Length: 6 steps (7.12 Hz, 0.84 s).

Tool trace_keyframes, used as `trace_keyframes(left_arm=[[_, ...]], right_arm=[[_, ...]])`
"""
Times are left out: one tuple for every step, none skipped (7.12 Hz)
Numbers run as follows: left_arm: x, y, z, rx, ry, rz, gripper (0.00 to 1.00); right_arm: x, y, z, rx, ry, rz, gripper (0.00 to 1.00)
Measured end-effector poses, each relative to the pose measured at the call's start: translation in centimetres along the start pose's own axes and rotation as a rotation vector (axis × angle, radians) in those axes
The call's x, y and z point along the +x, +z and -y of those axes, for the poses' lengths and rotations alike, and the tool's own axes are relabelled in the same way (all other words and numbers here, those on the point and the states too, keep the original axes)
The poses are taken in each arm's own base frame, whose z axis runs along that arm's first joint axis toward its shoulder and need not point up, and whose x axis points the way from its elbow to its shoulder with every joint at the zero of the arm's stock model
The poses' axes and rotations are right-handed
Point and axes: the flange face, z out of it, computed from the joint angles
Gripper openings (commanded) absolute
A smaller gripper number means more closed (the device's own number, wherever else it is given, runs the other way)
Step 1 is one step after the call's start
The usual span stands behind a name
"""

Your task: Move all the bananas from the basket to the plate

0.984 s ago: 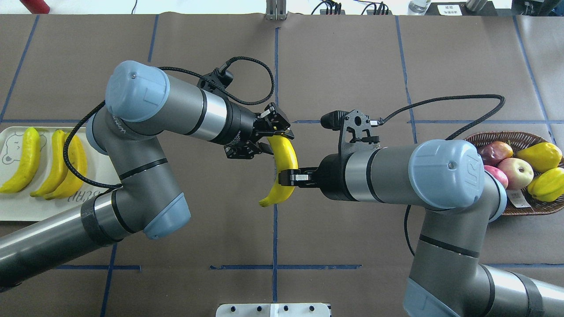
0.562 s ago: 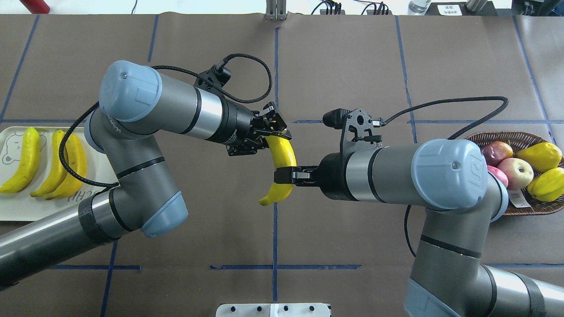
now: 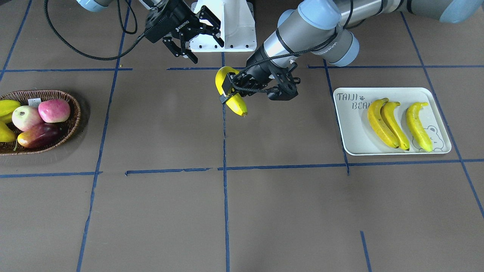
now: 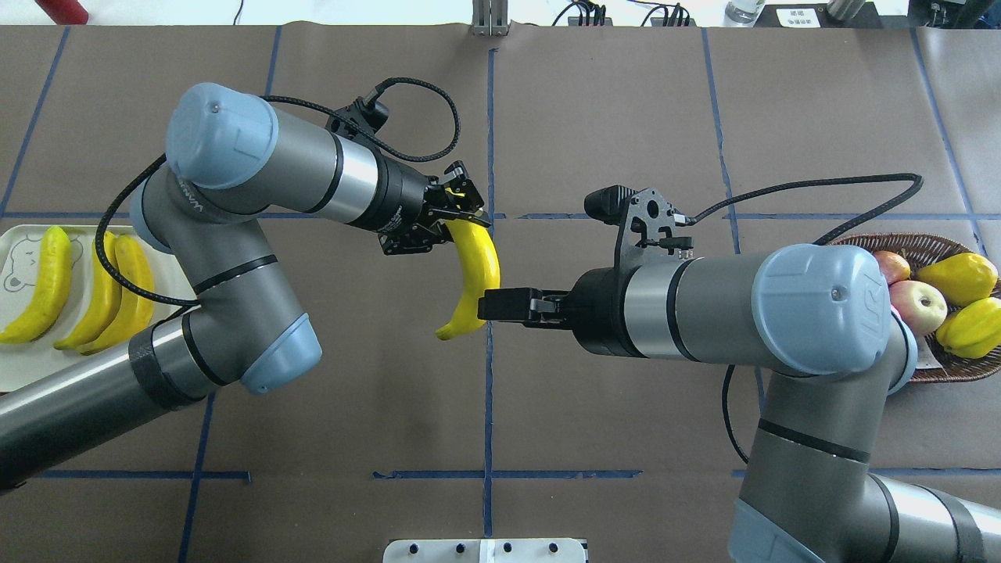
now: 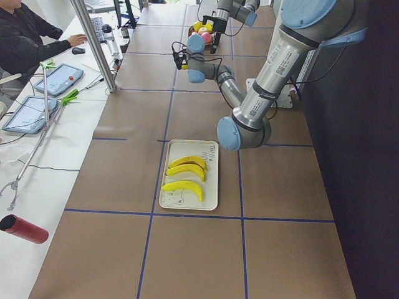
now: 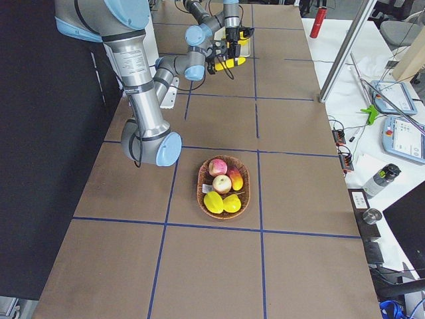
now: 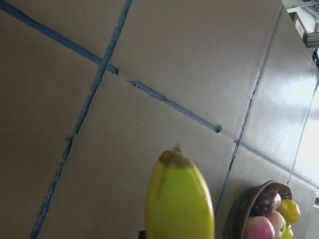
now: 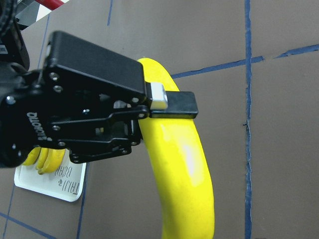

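While three bananas [image 4: 39, 285] lie side by side on the plate [image 4: 31, 369] at the left end of the table [image 4: 626, 117], the left arm [image 4: 235, 156] reaches over toward the middle. There the left gripper [image 4: 463, 213] pinches the far end of a fourth banana [image 4: 478, 270]. This banana is held off the brown surface, its free tip pointing near and slightly left, just left of the blue tape line [image 4: 488, 407]. Right of it, the right gripper [image 4: 486, 305] has its fingers spread, and the front-facing view shows it clear of the fruit. At the right end sits the basket [image 3: 76, 113], holding apples [image 4: 907, 301], a mango [image 4: 890, 266] and yellow-green fruits [image 4: 958, 277].
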Motion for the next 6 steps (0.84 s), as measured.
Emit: trace_keyframes(left_arm=[[-1.9,0.1,2.4,0.036,0.020,0.100,0.00],[-5.1,-0.3,5.2,0.063,0.027,0.215,0.00],[-8.3,-1.5,8.0,0.080,0.035,0.309,0.00],[-12.4,-3.8,11.0,0.100,0.059,0.391,0.00],[-16.8,-6.4,13.9,0.119,0.082,0.457,0.00],[-21.4,-8.7,16.1,0.129,0.098,0.517,0.00]], right_arm=[[-0.1,-0.6,0.0,0.003,0.000,0.007,1.00],[-0.2,-0.9,0.1,0.005,0.000,0.010,1.00],[0.0,-1.1,0.2,0.009,0.002,0.007,0.99],[0.3,-1.2,0.2,0.012,0.004,0.001,0.99],[0.7,-1.2,0.3,0.015,0.006,-0.005,0.99],[1.0,-1.1,0.4,0.017,0.008,-0.012,0.99]])
